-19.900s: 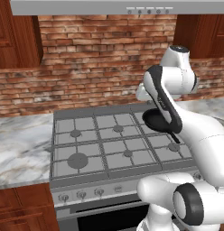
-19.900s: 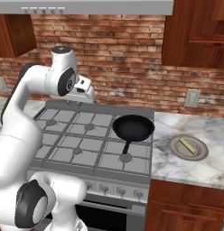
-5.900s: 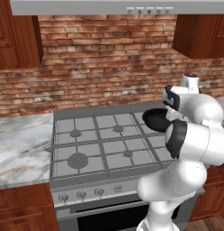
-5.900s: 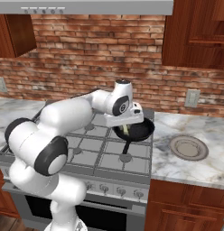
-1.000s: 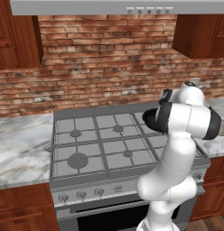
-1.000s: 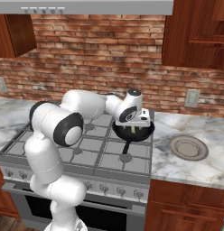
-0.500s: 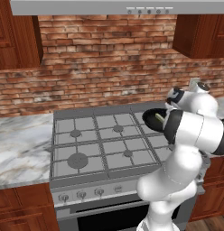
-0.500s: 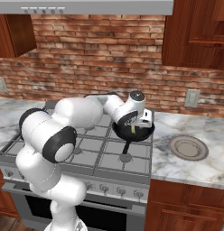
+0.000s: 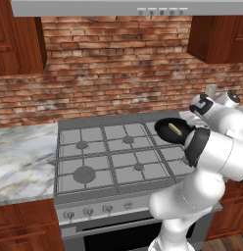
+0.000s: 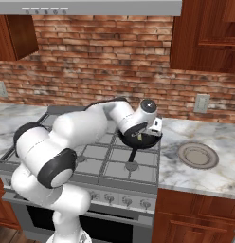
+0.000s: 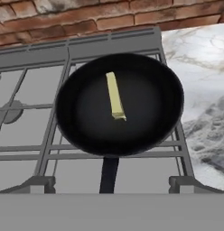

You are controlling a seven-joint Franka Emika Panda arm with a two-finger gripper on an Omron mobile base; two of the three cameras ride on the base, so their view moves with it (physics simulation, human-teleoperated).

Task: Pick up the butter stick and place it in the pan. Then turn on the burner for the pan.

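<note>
Butter (image 11: 115, 96) lies flat in my pan (image 11: 145, 122); my gripper (image 10: 155, 127) gapes wide, holding nothing. Soft, slick, light: best pinched mid-length, gently.

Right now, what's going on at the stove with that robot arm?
The butter stick already lies in the black pan, which sits on the stove at a back right burner. The white arm reaches over the pan, with the gripper just above it; its jaws are open and hold nothing. The grey plate sits bare on the marble counter beside the stove. The burner knobs look untouched.
</note>
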